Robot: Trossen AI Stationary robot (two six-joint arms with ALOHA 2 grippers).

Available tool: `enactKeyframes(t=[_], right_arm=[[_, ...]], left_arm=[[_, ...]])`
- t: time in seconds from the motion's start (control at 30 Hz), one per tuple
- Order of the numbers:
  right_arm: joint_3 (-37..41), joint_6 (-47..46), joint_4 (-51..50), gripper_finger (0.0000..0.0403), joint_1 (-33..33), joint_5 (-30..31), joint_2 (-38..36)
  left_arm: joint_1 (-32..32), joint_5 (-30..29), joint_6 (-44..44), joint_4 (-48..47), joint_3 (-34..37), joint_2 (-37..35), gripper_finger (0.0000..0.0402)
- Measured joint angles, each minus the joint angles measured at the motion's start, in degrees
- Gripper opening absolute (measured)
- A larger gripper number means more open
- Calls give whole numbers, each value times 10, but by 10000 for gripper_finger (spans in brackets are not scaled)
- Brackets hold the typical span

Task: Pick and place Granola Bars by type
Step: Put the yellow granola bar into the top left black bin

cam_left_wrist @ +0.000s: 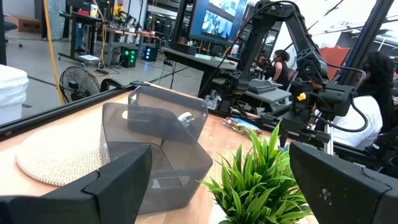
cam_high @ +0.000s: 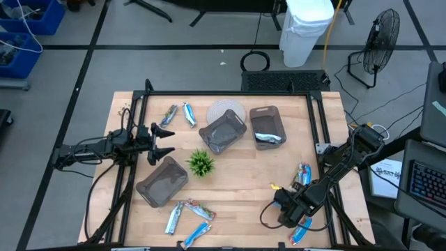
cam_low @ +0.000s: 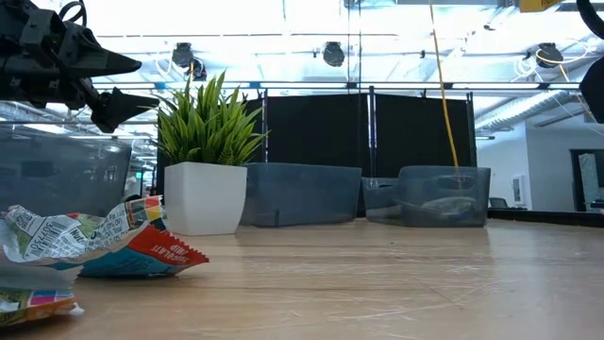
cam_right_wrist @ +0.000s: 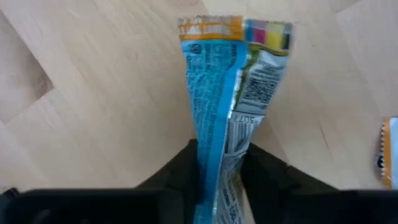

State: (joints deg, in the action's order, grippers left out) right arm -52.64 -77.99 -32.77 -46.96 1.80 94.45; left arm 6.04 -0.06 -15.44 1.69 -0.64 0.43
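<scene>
My right gripper [cam_right_wrist: 221,180] points steeply down near the table's near right corner, shut on a blue and silver granola bar [cam_right_wrist: 230,93], which also shows in the high view [cam_high: 303,231]. Two more bars [cam_high: 303,174] lie a little farther in. Other bars lie flat at the far left [cam_high: 180,113] and near the front edge [cam_high: 188,217]. My left gripper [cam_high: 164,143] waits open and level at the table's left, above a grey tray [cam_high: 162,181]. My right gripper pinches the bar's two long sides [cam_right_wrist: 217,155] between its two fingers, which lie across the packet. They come from above, slanting down. The wrapper is squeezed into a raised ridge between them. Its orange-edged end [cam_right_wrist: 236,28] rests on the wood; the other end is hidden under the gripper.
Two grey trays [cam_high: 223,132] [cam_high: 268,125] stand at the far middle, the right one holding a bar. A round woven mat [cam_high: 226,110] lies behind them. A small green plant [cam_high: 201,164] stands mid-table. Bare wood lies between plant and right gripper.
</scene>
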Motion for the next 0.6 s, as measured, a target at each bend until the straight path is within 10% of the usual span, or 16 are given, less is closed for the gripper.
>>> enactKeyframes(t=[0.2, 0.6], right_arm=[[0, 55, 18, 10, 0, 2, -1], [0, 182, 59, 1, 55, 26, -54]], left_arm=[[0, 0, 0, 0, 0, 0, 379], [0, 0, 0, 0, 0, 0, 379]])
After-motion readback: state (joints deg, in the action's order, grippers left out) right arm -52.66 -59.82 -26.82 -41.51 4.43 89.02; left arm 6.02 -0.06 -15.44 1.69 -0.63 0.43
